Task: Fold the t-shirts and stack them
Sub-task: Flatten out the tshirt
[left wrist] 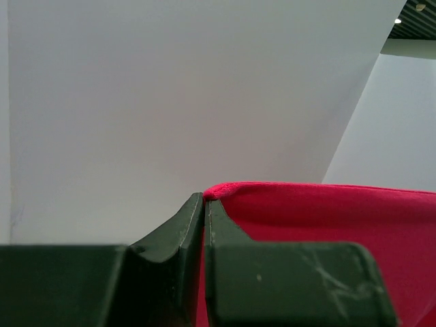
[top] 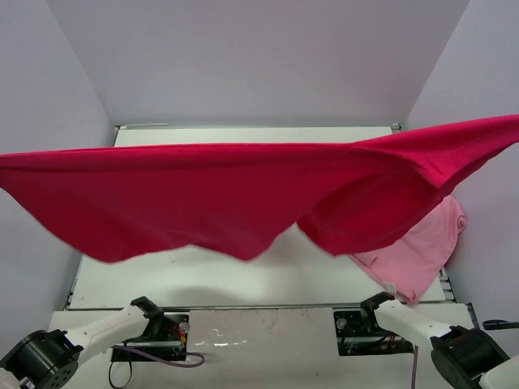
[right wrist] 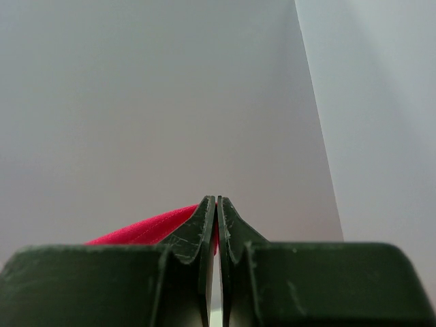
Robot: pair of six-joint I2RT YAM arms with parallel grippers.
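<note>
We see the left gripper [left wrist: 206, 197] and right gripper [right wrist: 217, 201] each clamped on an edge of the crimson t-shirt [top: 203, 194], stretched wide in the air above the worktop [top: 243, 271], light pink t-shirt [top: 418, 247] lying behind it at the right.

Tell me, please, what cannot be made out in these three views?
- Top view: the crimson t-shirt, held up, hides the middle of the table and part of the light pink t-shirt. Its ends run off both side edges, so neither gripper shows.
- Left wrist view: the left gripper, shut on the crimson hem, blocks everything below.
- Right wrist view: the right gripper lets only a sliver of cloth show.
</note>
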